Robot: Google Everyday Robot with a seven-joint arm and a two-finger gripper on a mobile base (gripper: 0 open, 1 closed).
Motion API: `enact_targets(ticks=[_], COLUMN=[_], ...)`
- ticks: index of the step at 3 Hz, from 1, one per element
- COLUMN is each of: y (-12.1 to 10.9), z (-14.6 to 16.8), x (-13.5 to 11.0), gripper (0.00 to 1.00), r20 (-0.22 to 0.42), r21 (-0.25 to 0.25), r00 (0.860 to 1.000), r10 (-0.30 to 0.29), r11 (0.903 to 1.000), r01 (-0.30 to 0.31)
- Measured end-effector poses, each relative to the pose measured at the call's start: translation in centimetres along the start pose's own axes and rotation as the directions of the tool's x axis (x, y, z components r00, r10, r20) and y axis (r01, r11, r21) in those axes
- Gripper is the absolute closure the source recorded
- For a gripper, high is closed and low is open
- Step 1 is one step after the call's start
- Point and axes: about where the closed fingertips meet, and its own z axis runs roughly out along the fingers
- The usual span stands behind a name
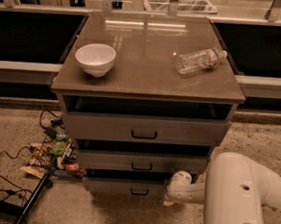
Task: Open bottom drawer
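Three stacked drawers (142,162); the shallow grey metal bottom drawer (121,186) sits lowest, down by the floor. My white gripper (169,199) hangs just beside its right end, can't tell if it's open or closed.

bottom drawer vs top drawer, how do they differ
The top drawer has the tallest front panel; the bottom drawer has the shallowest.
The top drawer sits directly under the tabletop; the bottom drawer is the lowest of the three.
The end effector is at the bottom drawer's right end, well below the top drawer.
Both have grey fronts with a small dark bar handle at the centre.
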Motion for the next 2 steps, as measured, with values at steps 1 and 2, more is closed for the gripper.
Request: enact_targets(ticks=[1,2], y=[0.2,0.8], z=[-4.0,-7.1], x=[1.2,2.0], gripper=[0.62,0.85], r20=[-0.047,-0.082], r21=[0.048,0.065], r00=[0.999,0.996], r10=[-0.007,-0.015], r11=[0.9988,0.9977], r01=[0.01,0.021])
